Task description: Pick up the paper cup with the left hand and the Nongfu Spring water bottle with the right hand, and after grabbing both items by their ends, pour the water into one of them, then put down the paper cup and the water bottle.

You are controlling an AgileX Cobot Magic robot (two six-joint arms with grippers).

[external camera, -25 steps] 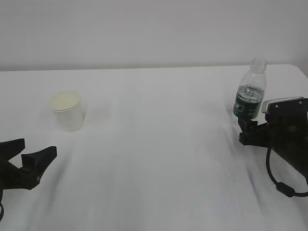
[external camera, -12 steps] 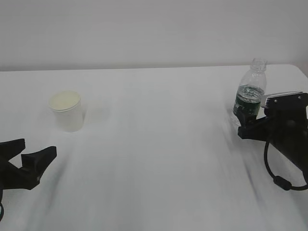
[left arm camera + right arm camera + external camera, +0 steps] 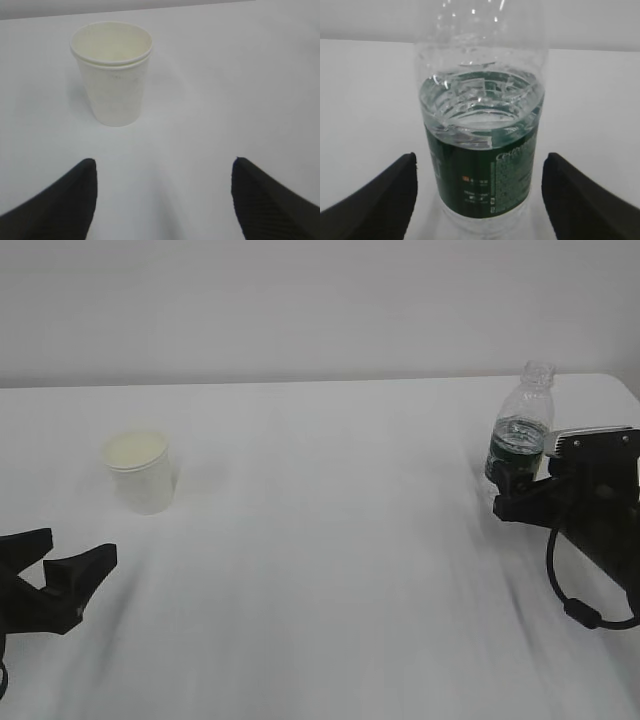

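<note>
White worktop (image 3: 330,540), plain wall behind. Nothing lifted yet, still the approach stage. Left pincer (image 3: 62,562) has jaws wide apart, empty, well short of the paper cup (image 3: 140,471), which stands upright ahead of it. Right pincer (image 3: 512,492) also has jaws apart, straddling the water bottle (image 3: 520,430) at label height, not clamped. Bottle upright, uncapped, water (image 3: 480,97) reaching the label top. Left to do: both grabs, the pour, set-down.
</note>
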